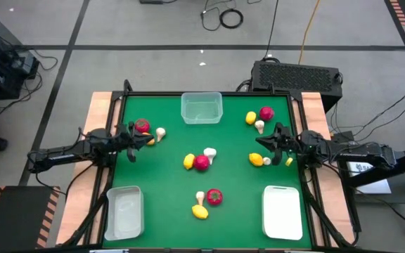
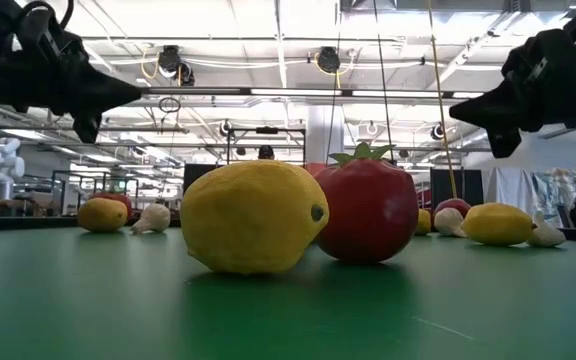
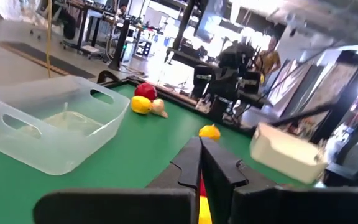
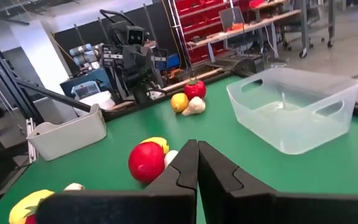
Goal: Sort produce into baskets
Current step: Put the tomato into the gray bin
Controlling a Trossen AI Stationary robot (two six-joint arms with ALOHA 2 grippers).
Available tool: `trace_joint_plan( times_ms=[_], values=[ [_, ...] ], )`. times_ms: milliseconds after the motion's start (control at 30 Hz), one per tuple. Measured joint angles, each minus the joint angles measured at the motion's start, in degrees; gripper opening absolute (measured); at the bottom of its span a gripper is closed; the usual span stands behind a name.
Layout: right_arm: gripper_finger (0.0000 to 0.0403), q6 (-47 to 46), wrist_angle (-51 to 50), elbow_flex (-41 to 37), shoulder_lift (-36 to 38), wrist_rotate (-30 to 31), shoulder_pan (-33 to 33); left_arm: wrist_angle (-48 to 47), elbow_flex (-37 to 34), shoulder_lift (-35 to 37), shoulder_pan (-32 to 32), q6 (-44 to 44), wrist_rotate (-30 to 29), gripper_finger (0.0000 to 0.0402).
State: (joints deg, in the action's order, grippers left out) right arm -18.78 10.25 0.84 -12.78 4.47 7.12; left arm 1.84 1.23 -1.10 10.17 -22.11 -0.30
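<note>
bare green bench [image 1: 167, 190] lies open between the centre produce cluster [image 1: 200, 161] and both front baskets [image 1: 124, 211]; fruit crowds each side edge.

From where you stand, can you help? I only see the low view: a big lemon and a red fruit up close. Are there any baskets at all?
Observer: Yes, three. One clear basket sits at the table's far edge, and two more at the near corners, left and right.
Operator: Is anything in them yet?
Observer: No, all three look empty; every piece still lies on the green mat.
Operator: And those dark shapes overhead?
Observer: They are the two arms. The left gripper hangs shut beside a red piece and a mushroom.
Operator: And the other?
Observer: The right gripper is shut too, close by a lemon, holding nothing.
</note>
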Motion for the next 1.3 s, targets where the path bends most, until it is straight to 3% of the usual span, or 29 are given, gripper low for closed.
trace_joint_plan(
  times_ms=[167,433,667,967,1300],
  values=[
    [0.0000,2.16,3.31,0.00,-0.11,0.00,0.00,0.17,0.00,0.00,0.00,-1.82,-3.51,0.0015],
    [0.0000,5.15,8.53,0.00,-0.96,-0.71,0.02,0.64,0.00,0.00,-0.04,-14.90,-4.51,0.0015],
    [0.0000,7.30,8.26,2.16,-4.32,-9.40,-0.15,2.36,0.00,0.00,-0.07,-18.06,-4.26,0.0015],
    [0.0000,11.05,7.27,12.09,-15.44,-8.36,-0.39,12.26,0.60,-0.03,-0.07,-14.10,0.44,0.0015],
    [0.0000,11.36,4.41,27.74,-30.71,-7.80,-0.97,9.80,12.62,-9.51,-0.07,2.23,1.40,0.0016]
  ],
)
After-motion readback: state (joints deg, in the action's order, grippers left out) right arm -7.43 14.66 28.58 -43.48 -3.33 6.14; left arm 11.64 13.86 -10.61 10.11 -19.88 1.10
